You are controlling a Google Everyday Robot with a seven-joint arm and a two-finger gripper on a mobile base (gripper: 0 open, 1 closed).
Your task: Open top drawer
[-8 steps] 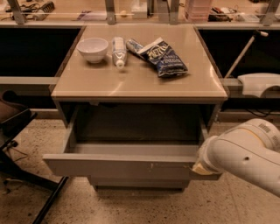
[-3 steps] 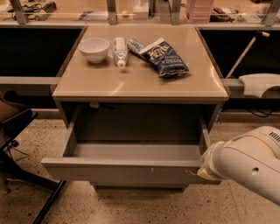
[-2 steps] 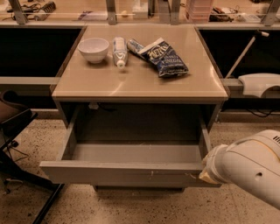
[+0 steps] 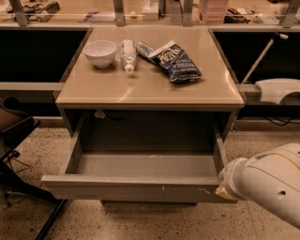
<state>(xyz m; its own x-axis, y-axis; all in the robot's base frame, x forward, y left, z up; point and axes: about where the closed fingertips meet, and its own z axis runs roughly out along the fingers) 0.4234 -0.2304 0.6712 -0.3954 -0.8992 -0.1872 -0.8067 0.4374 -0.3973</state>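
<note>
top drawer (image 4: 131,187) is drawn slightly further out than a second ago; task is probably near done. gripper (image 4: 224,191) is seen at its right front corner, grip state cannot be told.

Looked like office or lab workspace: speckled hard floor (image 4: 40,147), black office chair (image 4: 14,131) at left, long counter (image 4: 70,9) with metal posts and cluttered gear behind beige table (image 4: 150,91). Gripper (image 4: 224,190) at open top drawer's (image 4: 131,187) right front corner.
</note>
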